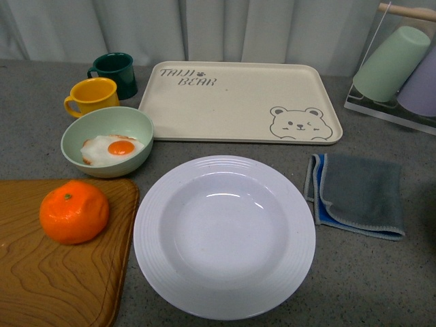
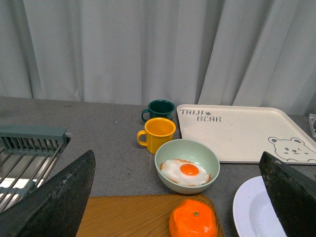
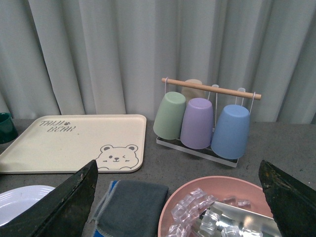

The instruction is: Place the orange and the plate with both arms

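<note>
Front view: the orange sits on a wooden board, with the plate just beside it; neither claw shows. The orange is probably firm but slick, so pinch its middle. The plate is stiff and breakable, so take its rim.

Left wrist view: the left gripper is spread wide, the orange close ahead between its fingers.

Right wrist view: the right gripper gapes too, the plate lying beyond one finger.

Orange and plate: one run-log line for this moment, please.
orange on board | plate empty | left gripper open | right gripper open
</note>
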Motion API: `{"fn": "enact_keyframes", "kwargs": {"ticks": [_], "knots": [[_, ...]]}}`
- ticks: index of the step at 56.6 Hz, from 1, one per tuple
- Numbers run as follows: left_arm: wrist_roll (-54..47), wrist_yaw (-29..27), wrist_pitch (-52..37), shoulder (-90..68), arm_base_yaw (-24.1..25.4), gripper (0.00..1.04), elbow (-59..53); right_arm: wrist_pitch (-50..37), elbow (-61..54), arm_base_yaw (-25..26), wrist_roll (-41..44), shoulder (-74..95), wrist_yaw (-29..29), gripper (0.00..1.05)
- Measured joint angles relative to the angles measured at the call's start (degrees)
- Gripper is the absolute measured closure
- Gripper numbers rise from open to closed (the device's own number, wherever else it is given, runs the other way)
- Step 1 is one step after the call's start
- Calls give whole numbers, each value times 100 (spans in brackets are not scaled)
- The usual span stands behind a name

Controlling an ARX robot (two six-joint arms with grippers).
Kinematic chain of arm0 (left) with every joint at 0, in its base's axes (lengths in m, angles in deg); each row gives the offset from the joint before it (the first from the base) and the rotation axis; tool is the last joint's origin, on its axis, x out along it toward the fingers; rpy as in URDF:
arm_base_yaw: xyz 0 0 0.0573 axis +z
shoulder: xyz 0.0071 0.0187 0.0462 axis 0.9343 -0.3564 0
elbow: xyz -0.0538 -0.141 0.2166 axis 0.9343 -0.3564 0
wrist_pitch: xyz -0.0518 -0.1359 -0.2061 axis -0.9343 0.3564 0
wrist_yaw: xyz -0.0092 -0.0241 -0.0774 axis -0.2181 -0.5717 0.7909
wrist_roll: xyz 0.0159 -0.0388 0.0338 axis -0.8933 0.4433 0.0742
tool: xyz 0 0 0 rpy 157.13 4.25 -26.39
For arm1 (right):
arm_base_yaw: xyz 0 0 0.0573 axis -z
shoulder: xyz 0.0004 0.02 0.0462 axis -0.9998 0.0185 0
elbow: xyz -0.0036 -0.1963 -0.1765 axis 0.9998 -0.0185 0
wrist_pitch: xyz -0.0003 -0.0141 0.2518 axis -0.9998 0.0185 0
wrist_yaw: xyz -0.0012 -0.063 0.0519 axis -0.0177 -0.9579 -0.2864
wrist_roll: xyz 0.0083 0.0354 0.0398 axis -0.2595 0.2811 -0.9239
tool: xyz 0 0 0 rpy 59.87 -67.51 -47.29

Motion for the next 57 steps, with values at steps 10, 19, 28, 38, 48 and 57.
{"fn": "enact_keyframes", "kwargs": {"ticks": [10,19,28,38,48,57], "knots": [[0,0,0,0,0,7,0,0,0,0,0,0,2,9],[0,0,0,0,0,7,0,0,0,0,0,0,0,9],[0,0,0,0,0,7,0,0,0,0,0,0,2,9],[0,0,0,0,0,7,0,0,0,0,0,0,0,9],[0,0,0,0,0,7,0,0,-2,0,0,0,2,9],[560,-579,1191,-927,-275,7,461,0,0,0,-2,0,0,9]]}}
